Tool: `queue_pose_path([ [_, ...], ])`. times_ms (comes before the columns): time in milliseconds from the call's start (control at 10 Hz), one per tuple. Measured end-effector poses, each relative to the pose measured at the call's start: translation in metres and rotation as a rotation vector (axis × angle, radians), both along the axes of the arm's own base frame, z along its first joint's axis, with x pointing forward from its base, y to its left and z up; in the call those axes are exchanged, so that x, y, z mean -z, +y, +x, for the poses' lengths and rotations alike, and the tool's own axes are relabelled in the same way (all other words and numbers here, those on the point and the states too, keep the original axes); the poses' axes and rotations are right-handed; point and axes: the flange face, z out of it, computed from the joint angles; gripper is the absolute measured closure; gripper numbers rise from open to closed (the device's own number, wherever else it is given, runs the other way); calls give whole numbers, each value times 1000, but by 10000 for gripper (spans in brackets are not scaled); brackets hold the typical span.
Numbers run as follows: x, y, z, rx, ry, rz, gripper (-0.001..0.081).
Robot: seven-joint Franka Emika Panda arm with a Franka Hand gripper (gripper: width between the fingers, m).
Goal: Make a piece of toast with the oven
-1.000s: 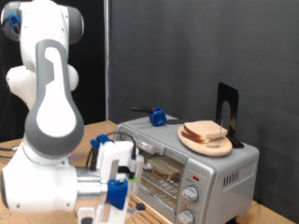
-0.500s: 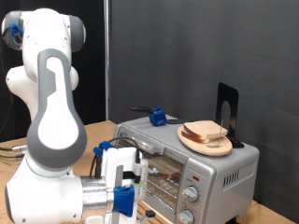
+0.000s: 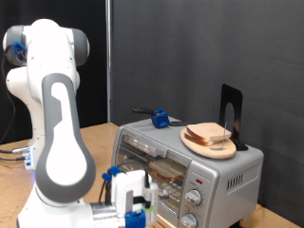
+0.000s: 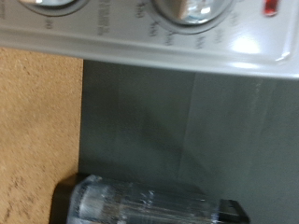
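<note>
Claw sits low at the exterior view's bottom edge, just in front of the oven's door and below its window. It has blue fittings and white housing; the fingers are fully open, and nothing shows between them.

Wrist view: camera is pressed close to the oven's front panel. Knobs run along one edge of the picture, with printed dial marks and a small red lamp beside them. A brown wooden surface and a grey upright backdrop lie past the panel. A dark-ended clear bar crosses the opposite edge; it is the claw's own open fingers.

Oven: a slice of toast lies flat on the rack behind the glass, so the bread seems already loaded. The claw's place by the panel suits work on the door or dials.

Farther: a plate on the oven roof carries the spare stacked slices, parked clear of the door. A black-handled tool with a blue part rests on the roof behind, and a black stand rises by the plate.
</note>
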Motion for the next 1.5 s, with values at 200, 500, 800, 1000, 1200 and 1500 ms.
queue_pose_path([
  [200,18,7,5,-12,37,9,-2],
  [500,37,18,6,-33,55,3,-2],
  [800,39,41,8,-66,54,1,-2],
  [1000,40,60,10,-89,54,-3,-2],
  [1200,41,65,11,-88,56,-11,-2],
  [1500,41,65,11,-86,57,-11,-2],
])
